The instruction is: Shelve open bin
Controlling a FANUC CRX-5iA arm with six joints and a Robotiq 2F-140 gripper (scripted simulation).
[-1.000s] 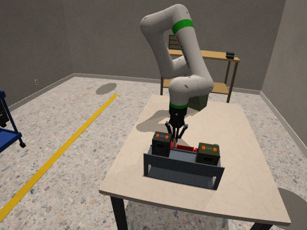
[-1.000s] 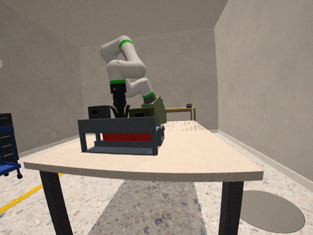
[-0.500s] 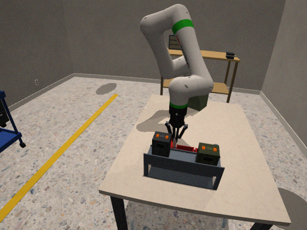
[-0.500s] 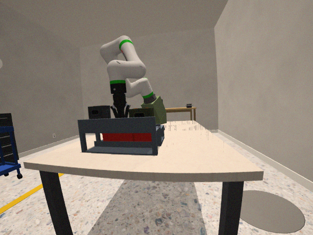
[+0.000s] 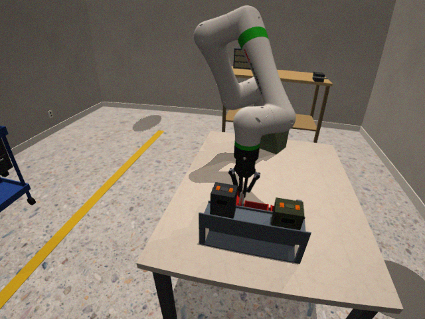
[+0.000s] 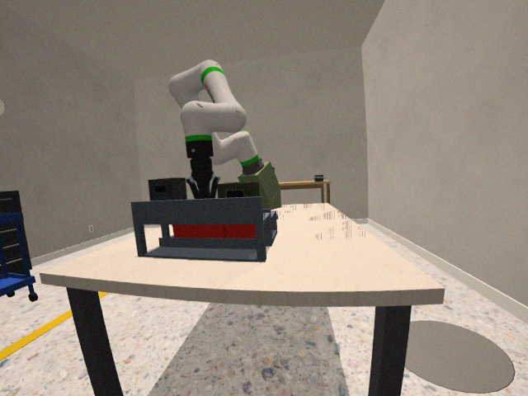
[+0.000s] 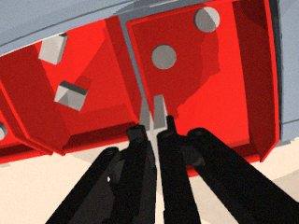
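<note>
The arm reaches straight down, its tool (image 7: 156,126) nearly closed, pinching the red bin's (image 7: 212,81) side wall.

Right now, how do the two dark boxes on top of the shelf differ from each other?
The black box stands at one end of the shelf's top board, right beside the gripper; the olive-green box stands at the other end, apart from it. In the top view the black box looks taller and narrower, the olive-green box lower and wider. Both carry orange marks on top.
</note>
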